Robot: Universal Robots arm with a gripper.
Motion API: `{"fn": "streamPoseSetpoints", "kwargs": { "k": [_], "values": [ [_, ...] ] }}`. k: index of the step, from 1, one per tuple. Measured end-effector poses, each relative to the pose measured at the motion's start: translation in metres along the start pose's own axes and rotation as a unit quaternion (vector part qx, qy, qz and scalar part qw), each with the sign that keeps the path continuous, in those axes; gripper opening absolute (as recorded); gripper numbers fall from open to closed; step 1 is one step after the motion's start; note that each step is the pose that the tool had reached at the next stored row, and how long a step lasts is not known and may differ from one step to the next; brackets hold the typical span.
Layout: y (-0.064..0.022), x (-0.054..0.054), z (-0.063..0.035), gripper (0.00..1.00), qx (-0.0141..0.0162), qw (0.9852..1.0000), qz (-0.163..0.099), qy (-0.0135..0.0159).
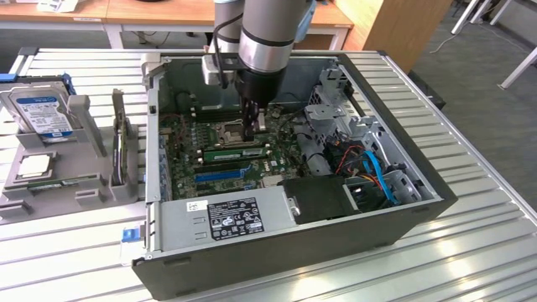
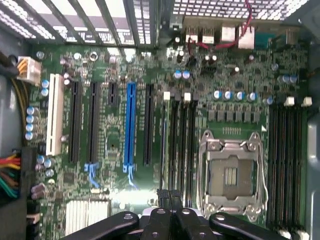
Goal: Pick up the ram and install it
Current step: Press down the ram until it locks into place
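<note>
Exterior view: arm reaches down into the open case [image 1: 419,207], gripper [image 1: 253,131] low over the board [image 1: 188,148]. Jaws clenched, fingertips together, nothing seen between them. My read is that shut tips suit pushing a part down, not carrying one.

The ram [image 1: 236,153] is a green stick lying along a slot just below and in front of the jaws, level with the board. It looks set in place; whether it is fully latched I cannot tell.

Wrist view: gripper [image 2: 170,197] hangs over the dark slots [image 2: 182,145], with the empty socket [image 2: 232,175] just beside the jaws.

Drive [image 1: 42,113] stands in its rack, well apart from the jaws – untouched.
</note>
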State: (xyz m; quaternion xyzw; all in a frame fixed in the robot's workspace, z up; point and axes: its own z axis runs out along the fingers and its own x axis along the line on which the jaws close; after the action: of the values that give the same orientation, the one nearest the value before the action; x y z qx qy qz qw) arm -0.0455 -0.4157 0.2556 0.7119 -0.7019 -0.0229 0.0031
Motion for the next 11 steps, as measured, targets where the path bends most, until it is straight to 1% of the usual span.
{"fn": "streamPoseSetpoints", "kwargs": {
  "k": [11],
  "values": [
    [0.0230, 0.000, 0.0013, 0.10, 0.0000, 1.0000, 0.000, 0.0000]
  ]
}}
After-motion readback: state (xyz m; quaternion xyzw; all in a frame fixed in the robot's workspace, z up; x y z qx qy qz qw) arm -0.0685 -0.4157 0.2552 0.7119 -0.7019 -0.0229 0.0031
